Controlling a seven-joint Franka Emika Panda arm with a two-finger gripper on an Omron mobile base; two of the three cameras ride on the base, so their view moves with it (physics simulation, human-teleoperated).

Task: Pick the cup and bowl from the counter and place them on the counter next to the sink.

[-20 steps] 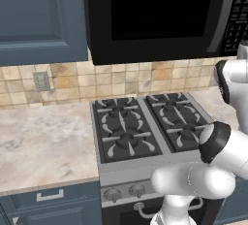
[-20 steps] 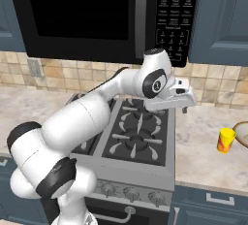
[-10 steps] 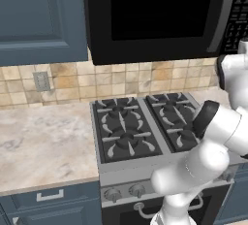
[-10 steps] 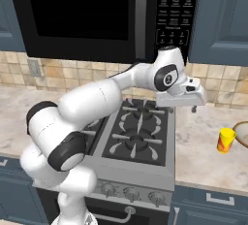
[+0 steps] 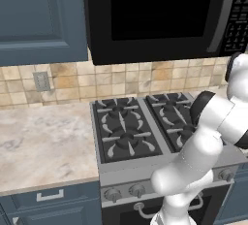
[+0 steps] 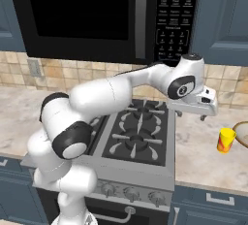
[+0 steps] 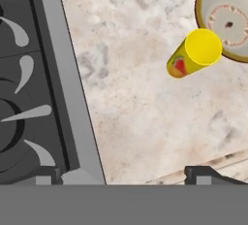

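Gripper (image 6: 191, 116) hangs w/ jaws wide, holding nothing, over the counter (image 7: 145, 122) by the stove's edge. Cup (image 7: 194, 53) stands just beside the bowl (image 7: 227, 18); microwave keypad text too small to read.

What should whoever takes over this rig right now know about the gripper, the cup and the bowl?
Gripper: open, empty, in the air above the counter at the stove's right edge.
Cup: upright on the counter right of the stove, untouched.
Bowl: on the counter just beyond the cup; in the hand view they look touching or nearly so.
Done: nothing picked or placed.
Left: grasp the cup, carry it to the counter beside the sink, then the same for the bowl.
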